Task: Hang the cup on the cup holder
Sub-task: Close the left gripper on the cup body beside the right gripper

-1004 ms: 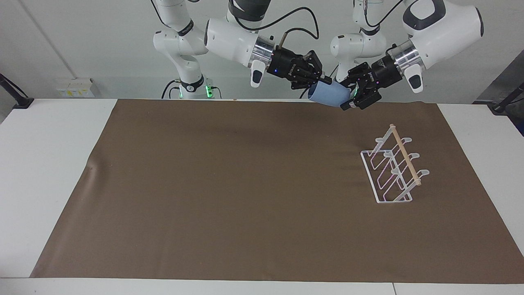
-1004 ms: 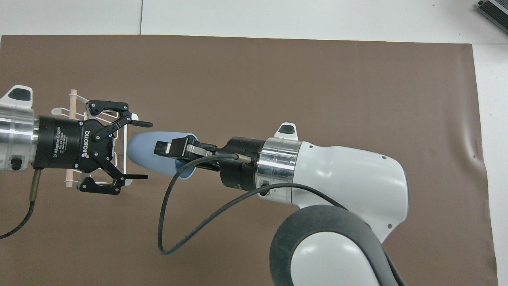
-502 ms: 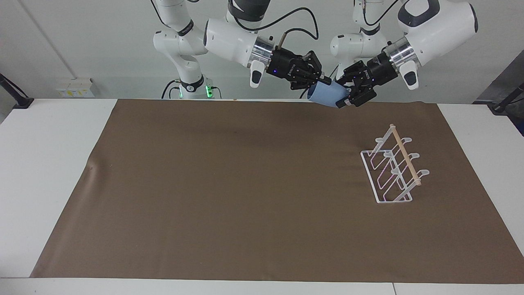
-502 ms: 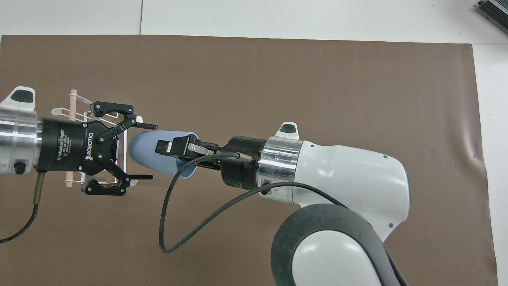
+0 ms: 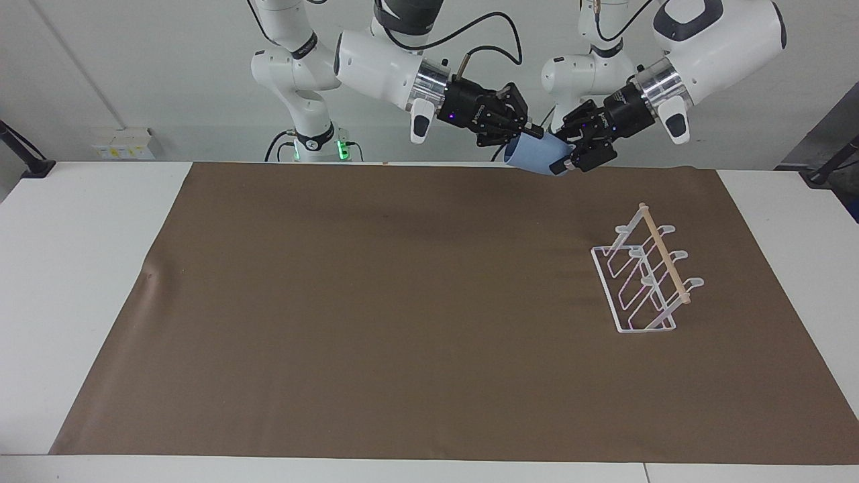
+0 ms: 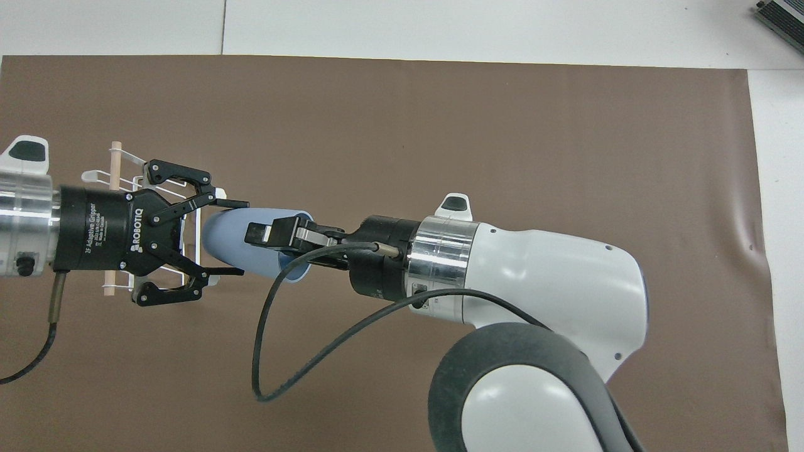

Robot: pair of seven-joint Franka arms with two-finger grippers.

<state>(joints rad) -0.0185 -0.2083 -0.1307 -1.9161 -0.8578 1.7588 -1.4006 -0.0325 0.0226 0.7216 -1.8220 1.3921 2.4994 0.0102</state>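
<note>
Holding the light-blue cup in the air on its side, over the brown mat at the robots' edge of the table. Right claw pinching the rim wall, one finger inside the mouth. Left claw pressing together on the narrow base end. Long axis running from claw to claw. White wire cup holder standing on the mat toward the left arm's end, below the left claw, so probably passing the cup to the left arm.

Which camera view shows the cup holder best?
The facing view: the cup holder stands fully visible on the brown mat, with its prongs and wooden dowel clear. In the overhead view the left gripper covers most of it; only wire edges and dowel ends show.
</note>
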